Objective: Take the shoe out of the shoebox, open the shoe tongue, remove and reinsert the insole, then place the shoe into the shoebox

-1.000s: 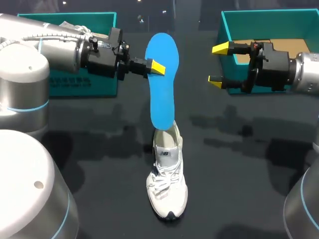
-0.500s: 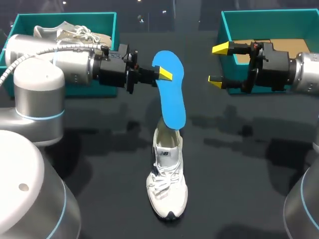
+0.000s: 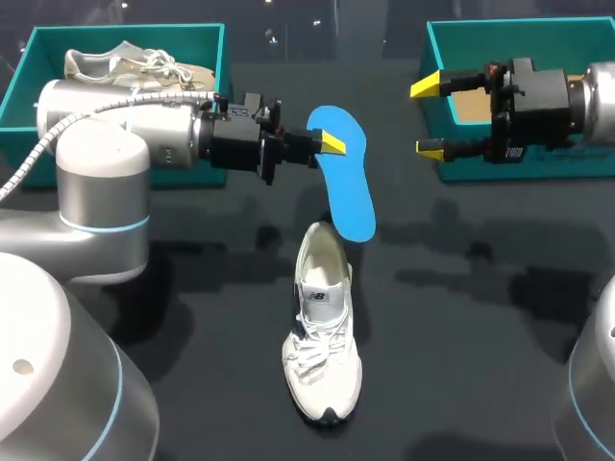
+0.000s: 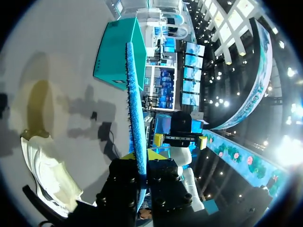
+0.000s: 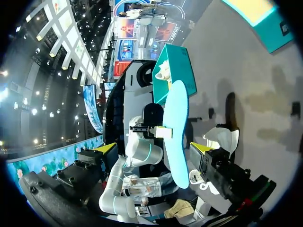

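Note:
My left gripper (image 3: 332, 144) is shut on the edge of a blue insole (image 3: 348, 182), which hangs tilted above the table's middle. The insole's lower end is just past the heel of a white shoe (image 3: 322, 327) that stands on the dark table, toe toward the front. In the left wrist view the insole (image 4: 134, 104) runs edge-on out from between the fingers, with the shoe (image 4: 47, 165) beside it. My right gripper (image 3: 428, 117) is open and empty, level with the insole and to its right. In the right wrist view the insole (image 5: 176, 137) is ahead of that gripper (image 5: 154, 148).
A teal shoebox (image 3: 207, 38) at the back left holds a second white shoe (image 3: 125, 62). Another teal box (image 3: 437, 43) at the back right has brown cardboard inside, and my right arm is in front of it.
My left arm has carried the insole to the right and lower, so its lower end has left the shoe's heel opening. The right gripper has shifted slightly up and right, still open.

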